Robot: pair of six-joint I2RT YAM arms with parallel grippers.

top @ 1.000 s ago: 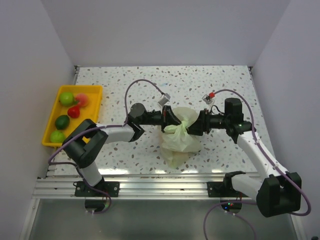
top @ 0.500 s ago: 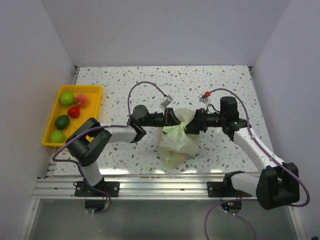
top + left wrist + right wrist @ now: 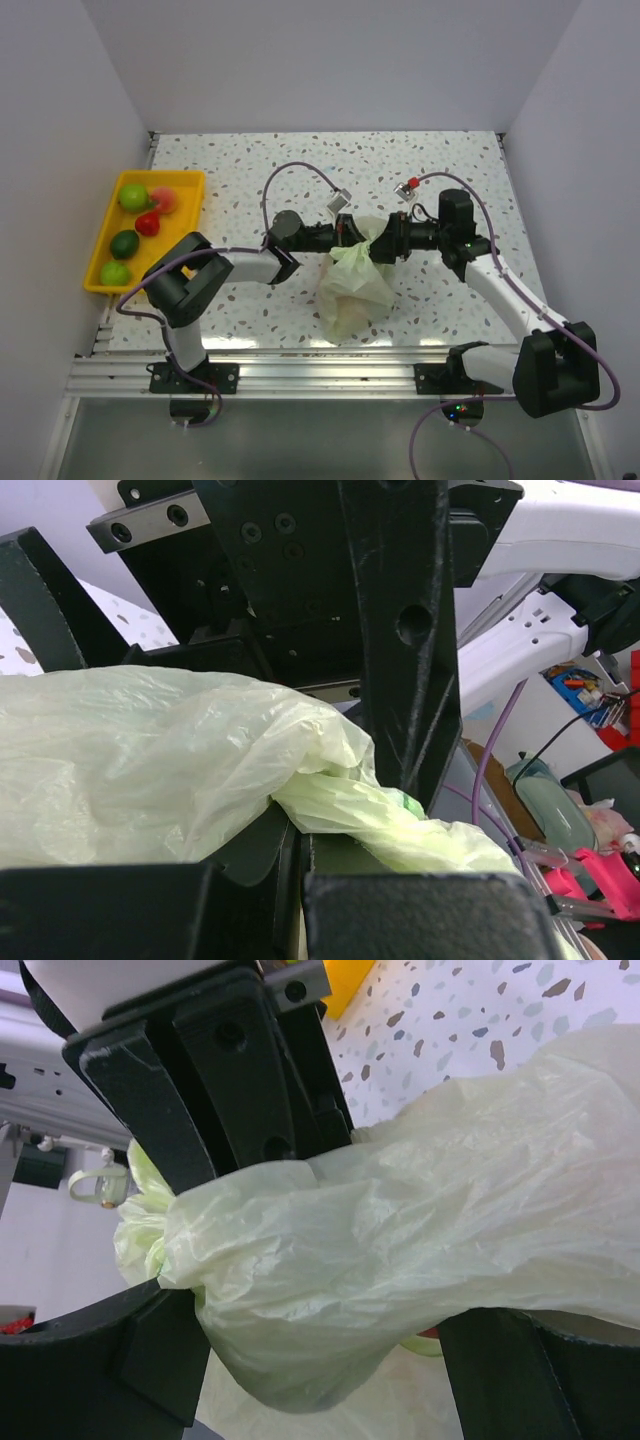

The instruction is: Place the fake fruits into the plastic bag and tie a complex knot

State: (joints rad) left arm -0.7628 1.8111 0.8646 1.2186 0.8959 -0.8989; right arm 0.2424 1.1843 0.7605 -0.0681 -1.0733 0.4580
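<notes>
The plastic bag (image 3: 352,292) lies mid-table, pale green and bulging, with its neck lifted and bunched into a twisted knot (image 3: 362,250). My left gripper (image 3: 348,234) reaches in from the left and is shut on a twisted tail of the bag (image 3: 400,830); its jaws (image 3: 298,875) are closed. My right gripper (image 3: 386,240) reaches in from the right, open, with its fingers (image 3: 150,1360) straddling a fold of the bag (image 3: 380,1240). The two grippers nearly touch. Several fake fruits (image 3: 133,196), green, pink and red, lie in the yellow tray.
The yellow tray (image 3: 190,180) sits at the table's left edge. White walls close in the left, back and right. A metal rail (image 3: 320,365) runs along the near edge by the arm bases.
Both grippers have moved closer together at the bag's neck, the right one shifting left. The bag's neck is bunched tighter and its body has slid slightly left.
</notes>
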